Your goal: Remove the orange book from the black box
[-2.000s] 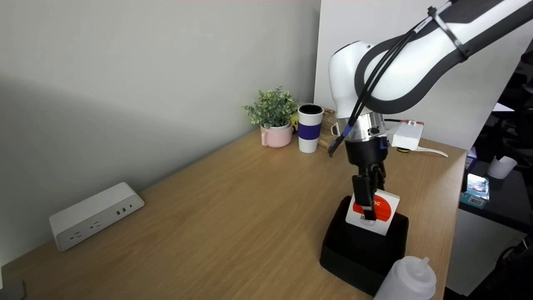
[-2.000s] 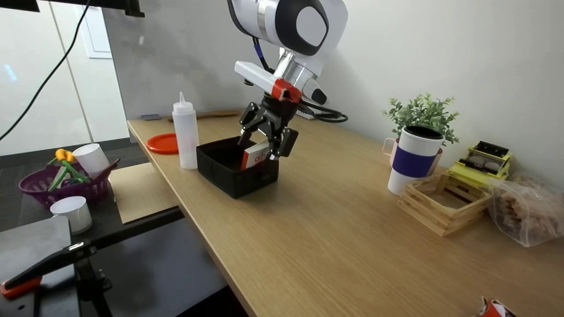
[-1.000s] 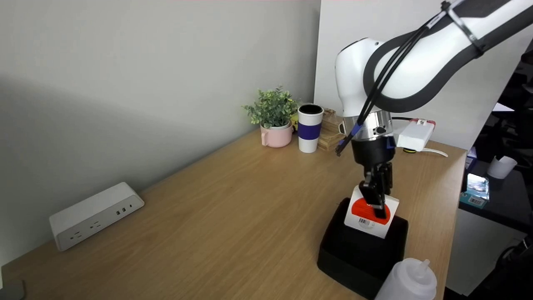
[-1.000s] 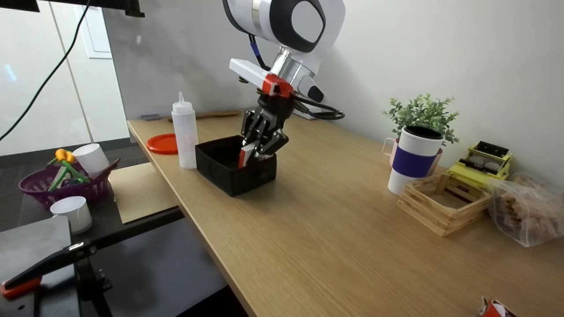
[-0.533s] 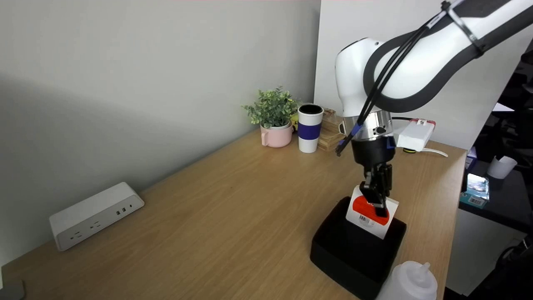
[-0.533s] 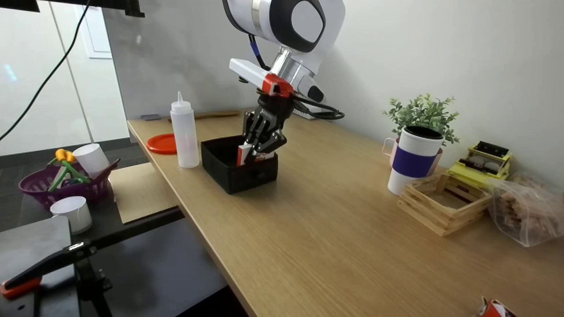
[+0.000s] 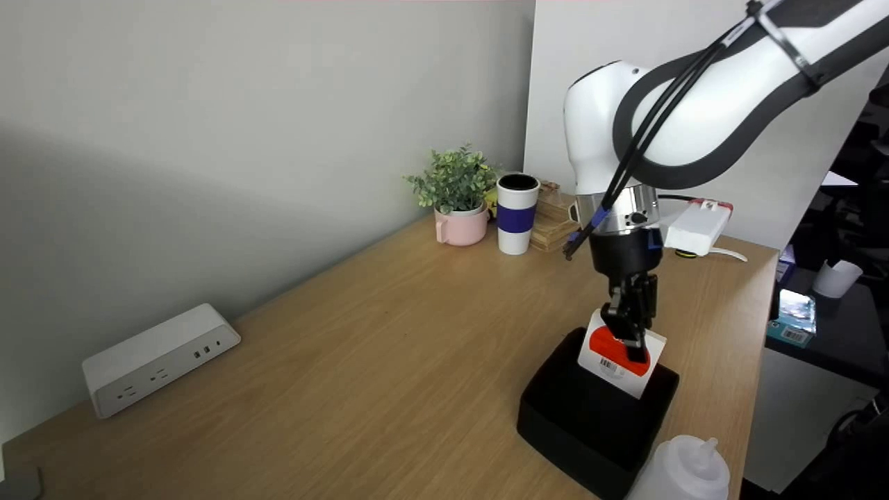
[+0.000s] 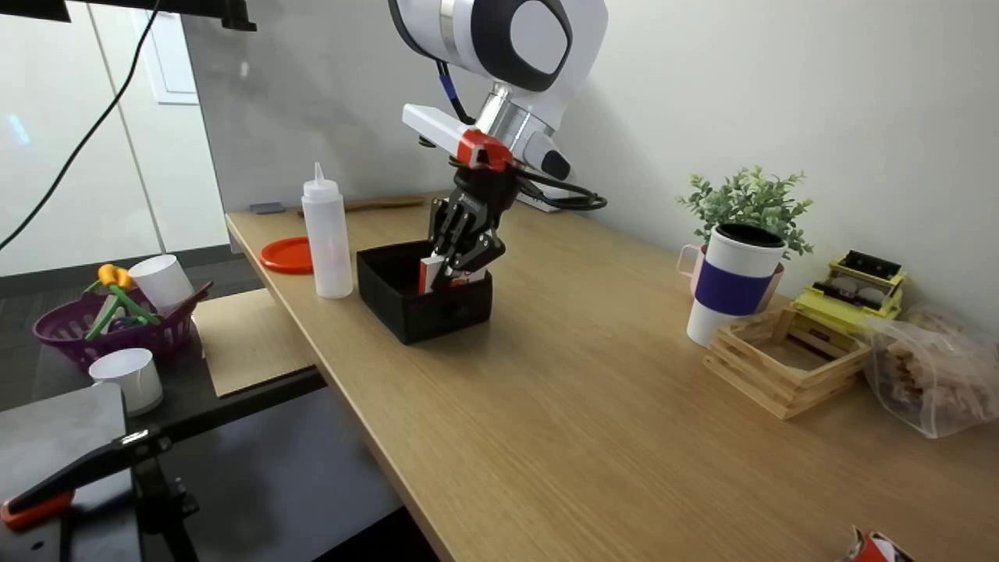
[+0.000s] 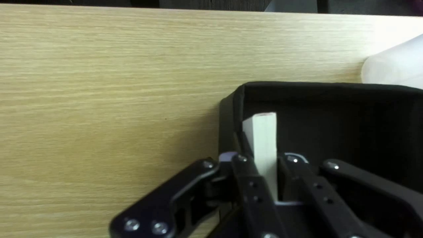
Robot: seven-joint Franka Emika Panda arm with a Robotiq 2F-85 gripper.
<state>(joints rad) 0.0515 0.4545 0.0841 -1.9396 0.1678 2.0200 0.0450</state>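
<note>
The orange book (image 7: 604, 347), white with an orange-red patch, leans on edge inside the black box (image 7: 562, 448). Its upper part rises above the rim at the end away from the squeeze bottle. My gripper (image 9: 266, 162) has come down over the book's upper edge, with one finger on each face. In the wrist view the pale page edges of the orange book (image 9: 266, 138) run between the fingers, which are shut on it. An exterior view shows the gripper (image 8: 446, 273) low at the black box (image 8: 421, 316); the fingertips are partly hidden there.
A translucent squeeze bottle (image 8: 328, 242) stands close beside the box, near the desk edge (image 8: 343, 390). Behind it lies a red plate (image 8: 287, 255). Elsewhere are a white power strip (image 7: 163, 361), a travel mug (image 7: 515, 215), a potted plant (image 7: 458, 180) and a wooden crate (image 8: 788, 367).
The gripper's jaws have come together on the book. The arm has shifted slightly. The box and the squeeze bottle have moved a little on the desk.
</note>
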